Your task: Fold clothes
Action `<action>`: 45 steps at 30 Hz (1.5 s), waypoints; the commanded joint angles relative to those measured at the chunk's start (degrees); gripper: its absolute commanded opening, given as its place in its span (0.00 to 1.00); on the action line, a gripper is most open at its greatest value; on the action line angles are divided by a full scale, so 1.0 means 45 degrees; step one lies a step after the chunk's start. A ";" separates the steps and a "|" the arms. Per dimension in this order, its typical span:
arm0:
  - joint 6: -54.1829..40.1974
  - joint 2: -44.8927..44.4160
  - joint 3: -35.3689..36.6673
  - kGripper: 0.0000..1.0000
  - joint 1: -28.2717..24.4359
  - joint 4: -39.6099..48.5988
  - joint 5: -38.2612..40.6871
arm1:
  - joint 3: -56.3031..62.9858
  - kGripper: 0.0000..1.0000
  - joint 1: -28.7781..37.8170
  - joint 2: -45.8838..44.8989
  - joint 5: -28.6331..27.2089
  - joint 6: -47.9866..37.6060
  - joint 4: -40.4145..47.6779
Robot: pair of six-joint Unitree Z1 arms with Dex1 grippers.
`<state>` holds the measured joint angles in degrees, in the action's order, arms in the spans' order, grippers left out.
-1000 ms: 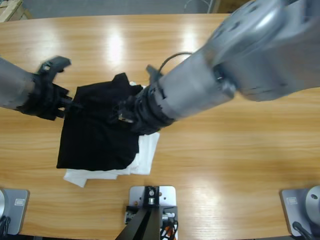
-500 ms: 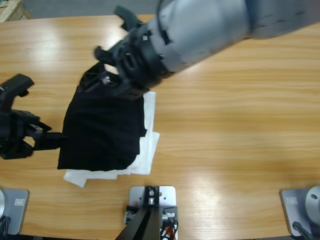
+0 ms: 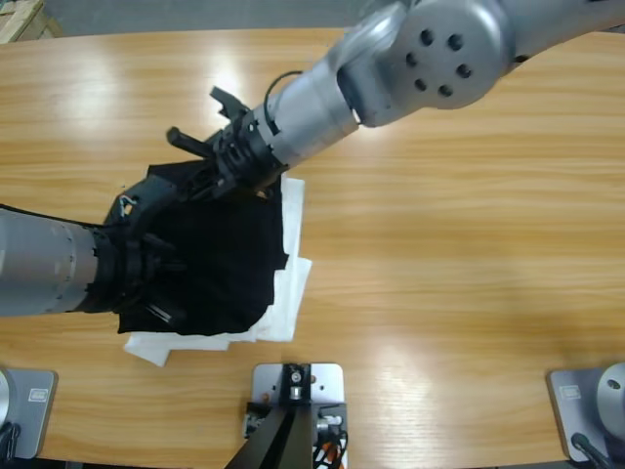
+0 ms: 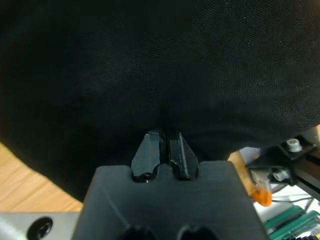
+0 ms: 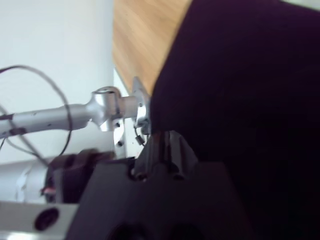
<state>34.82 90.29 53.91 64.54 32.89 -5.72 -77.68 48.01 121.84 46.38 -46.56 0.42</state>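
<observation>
On the long wooden table (image 3: 469,244) I see the black polo shirt (image 3: 220,249) lying flat over a white folded garment pile (image 3: 283,293) about midway between the front and back edges, left of centre. Nearest me, my left gripper (image 4: 164,147) sits with its jaws pressed together above the black fabric at the shirt's left side. Farther back, my right gripper (image 5: 162,145) is at the shirt's upper edge, jaws clenched.
</observation>
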 commanded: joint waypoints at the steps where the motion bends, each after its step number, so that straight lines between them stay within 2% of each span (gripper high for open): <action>1: 0.0613 0.1825 -0.0675 0.00 0.0854 -0.0907 -0.0232 | 0.1691 0.00 -0.1428 0.1191 0.0083 0.0515 0.1090; 8: 0.1309 0.2001 -0.2057 0.00 0.1139 -0.1802 -0.0115 | 0.1383 0.00 -0.2369 0.1882 0.0556 0.0718 0.1418; 12: 0.1363 0.1728 -0.2163 0.00 0.1186 -0.1802 -0.0134 | 0.1566 0.00 -0.2486 0.1785 0.1353 0.0780 0.2738; 15: 0.1359 -0.0042 -0.1772 0.00 0.0982 -0.1696 -0.0529 | 0.1879 0.00 -0.2682 0.0324 0.1915 0.1554 0.3059; 18: 0.0785 -0.2753 -0.0671 0.00 -0.0197 -0.1685 -0.0755 | 0.2148 0.00 -0.2799 -0.1805 0.1841 0.2062 0.2770; 21: 0.0562 -0.3589 -0.0089 0.00 -0.1076 -0.1681 -0.0740 | 0.2754 0.00 -0.2771 -0.3321 0.1349 0.2155 0.2523; 26: 0.0789 -0.2694 -0.0780 0.00 -0.1166 -0.1302 -0.1111 | 0.4527 0.00 -0.2357 -0.4262 0.0927 0.2273 0.2207; 31: 0.1031 -0.1257 -0.1081 0.00 -0.2053 -0.1568 -0.1380 | 0.5578 0.00 -0.0279 -0.3582 0.0298 0.2433 0.2191; 34: 0.1031 -0.0690 -0.1210 0.00 -0.2717 -0.2286 -0.1306 | 0.5582 0.00 0.0654 -0.2860 0.0099 0.1956 0.2996; 38: 0.1031 0.0017 -0.1210 0.00 -0.3365 -0.3388 -0.0708 | 0.5344 0.00 0.0736 -0.2004 0.0083 0.1620 0.3602; 45: 0.1094 0.1017 -0.1432 0.00 -0.3389 -0.4146 -0.0447 | 0.5336 0.00 0.0807 -0.0223 -0.0522 0.1183 0.3906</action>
<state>39.16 89.69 49.98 49.95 16.74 -9.05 -54.20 50.87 112.92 46.07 -39.63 16.92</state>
